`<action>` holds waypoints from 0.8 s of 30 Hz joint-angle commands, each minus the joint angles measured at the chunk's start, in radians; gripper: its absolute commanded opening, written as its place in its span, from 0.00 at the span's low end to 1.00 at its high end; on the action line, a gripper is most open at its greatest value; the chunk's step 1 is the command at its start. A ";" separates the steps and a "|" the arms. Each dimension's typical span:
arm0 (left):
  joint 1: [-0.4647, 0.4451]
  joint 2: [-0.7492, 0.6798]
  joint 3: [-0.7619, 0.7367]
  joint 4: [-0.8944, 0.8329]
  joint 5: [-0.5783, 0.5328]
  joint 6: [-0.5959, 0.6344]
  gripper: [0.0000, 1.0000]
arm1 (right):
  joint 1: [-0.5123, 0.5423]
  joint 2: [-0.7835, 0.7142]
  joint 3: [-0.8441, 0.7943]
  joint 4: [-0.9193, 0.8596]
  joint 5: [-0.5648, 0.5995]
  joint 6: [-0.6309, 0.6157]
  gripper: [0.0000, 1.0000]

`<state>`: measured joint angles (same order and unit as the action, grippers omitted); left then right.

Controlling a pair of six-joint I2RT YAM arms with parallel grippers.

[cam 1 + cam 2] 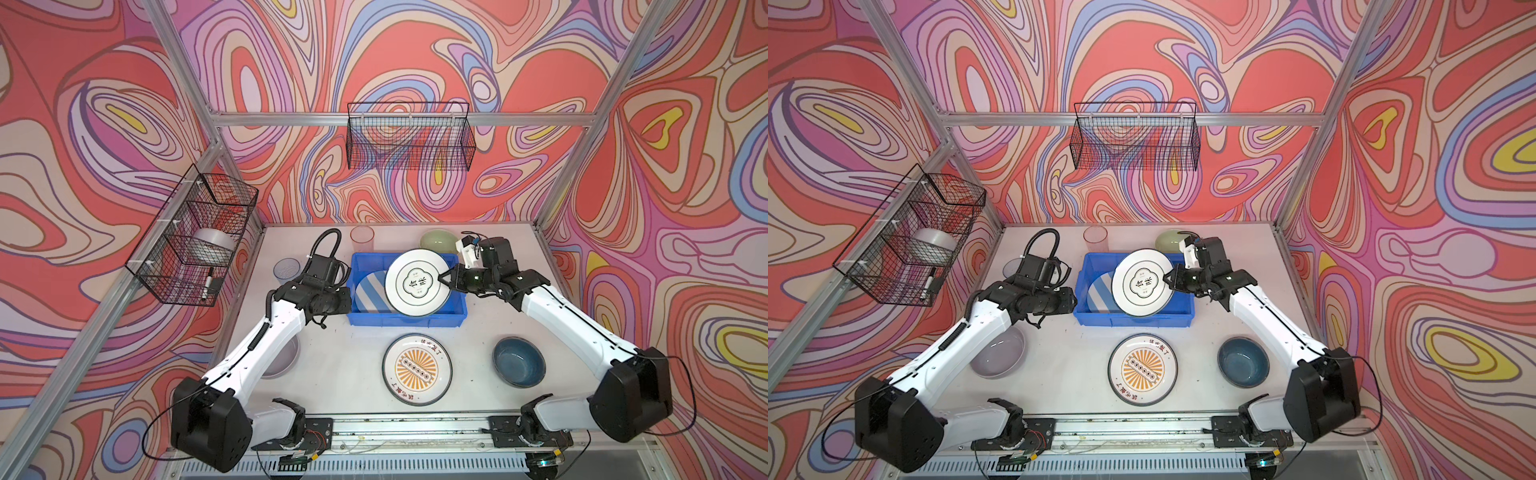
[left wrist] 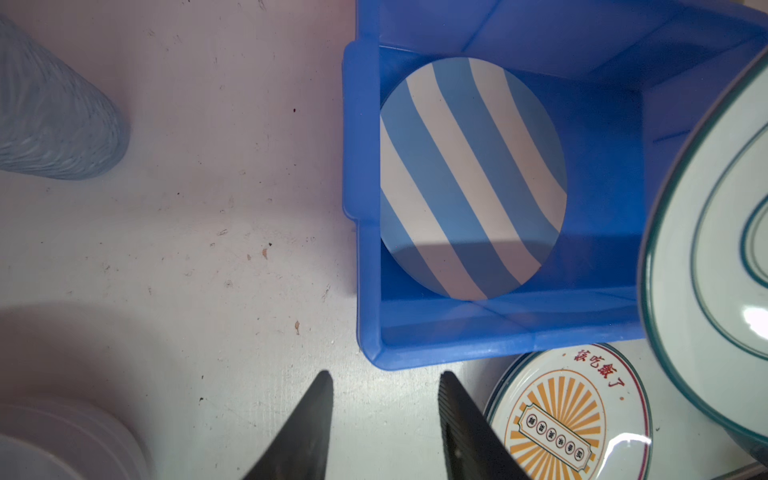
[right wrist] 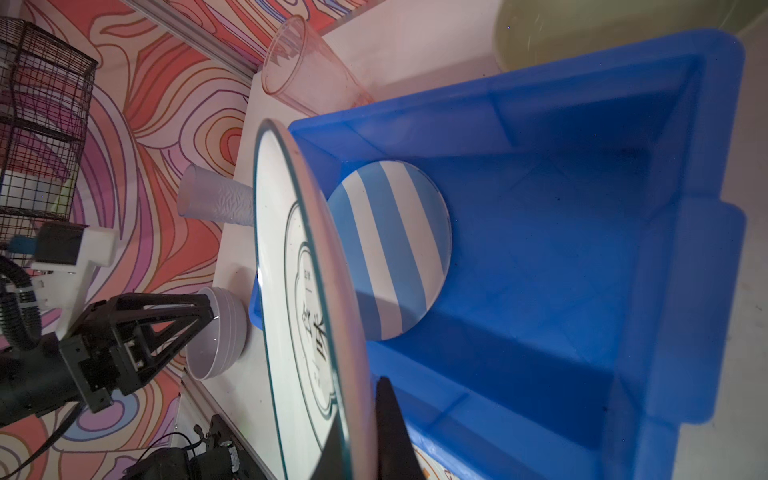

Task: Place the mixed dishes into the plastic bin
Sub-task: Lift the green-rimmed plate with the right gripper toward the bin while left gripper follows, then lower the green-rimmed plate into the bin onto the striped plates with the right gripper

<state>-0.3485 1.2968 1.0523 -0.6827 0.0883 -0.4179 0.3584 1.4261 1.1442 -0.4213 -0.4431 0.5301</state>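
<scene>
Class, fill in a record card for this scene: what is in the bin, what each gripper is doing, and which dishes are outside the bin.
Bin contents: striped plate, at the left end of the blue bin
Right gripper: shut on the edge of the green-rimmed white plate, held tilted over the bin
Left gripper: open, empty, over the table beside the bin
Outside the bin, on the table: sunburst plate, dark blue bowl, grey bowl, pale green bowl, pink tumbler, blue tumbler

You're in a robot lab cell: aluminium frame [image 1: 291, 119], swirl-printed backdrop walls [image 1: 104, 124], left arm [image 1: 266, 345] and right arm [image 1: 582, 328] mounted on a rail [image 1: 407, 429] at the table [image 1: 340, 374] edge.
</scene>
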 commanded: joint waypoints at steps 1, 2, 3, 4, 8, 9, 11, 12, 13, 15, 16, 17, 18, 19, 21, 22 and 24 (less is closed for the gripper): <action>0.006 0.029 0.022 0.045 0.017 0.006 0.43 | -0.017 0.055 0.048 0.134 -0.080 0.050 0.00; 0.007 0.038 0.021 0.058 0.019 0.002 0.43 | -0.020 0.079 0.057 0.157 -0.093 0.061 0.00; 0.007 0.046 0.022 0.065 0.021 -0.002 0.43 | -0.020 0.103 0.068 0.173 -0.099 0.063 0.00; 0.008 0.055 0.024 0.067 0.021 -0.002 0.43 | -0.021 0.126 0.081 0.182 -0.104 0.068 0.00; 0.009 0.089 0.022 0.083 0.012 0.005 0.41 | -0.020 0.227 0.127 0.218 -0.142 0.072 0.00; 0.008 0.094 0.020 0.087 0.007 0.008 0.41 | -0.019 0.253 0.141 0.219 -0.151 0.070 0.00; 0.008 0.109 0.018 0.087 -0.002 0.013 0.41 | -0.019 0.295 0.163 0.217 -0.164 0.064 0.00; 0.010 0.115 0.018 0.087 -0.007 0.014 0.41 | -0.019 0.312 0.168 0.221 -0.169 0.063 0.00; 0.010 0.121 0.016 0.087 -0.011 0.016 0.40 | -0.019 0.329 0.171 0.227 -0.173 0.064 0.00; 0.010 0.131 0.012 0.093 -0.012 0.016 0.40 | -0.018 0.368 0.175 0.234 -0.182 0.067 0.00; 0.011 0.133 0.008 0.096 -0.013 0.015 0.40 | -0.015 0.385 0.179 0.233 -0.188 0.068 0.00; 0.012 0.138 0.004 0.099 -0.011 0.012 0.40 | -0.011 0.399 0.178 0.237 -0.191 0.069 0.00; 0.011 0.140 0.002 0.102 -0.010 0.011 0.40 | -0.007 0.409 0.175 0.243 -0.191 0.070 0.00; 0.011 0.142 -0.002 0.106 -0.009 0.009 0.40 | -0.001 0.419 0.172 0.255 -0.191 0.075 0.00; 0.012 0.145 -0.009 0.114 -0.007 0.004 0.38 | 0.009 0.441 0.172 0.266 -0.193 0.078 0.00; 0.013 0.145 -0.012 0.119 -0.002 0.001 0.36 | 0.014 0.452 0.175 0.267 -0.192 0.078 0.00; 0.013 0.146 -0.017 0.127 0.004 -0.002 0.35 | 0.021 0.473 0.180 0.268 -0.191 0.075 0.00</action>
<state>-0.3450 1.4315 1.0512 -0.5785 0.0933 -0.4194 0.3637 1.8805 1.2907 -0.2115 -0.5976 0.5972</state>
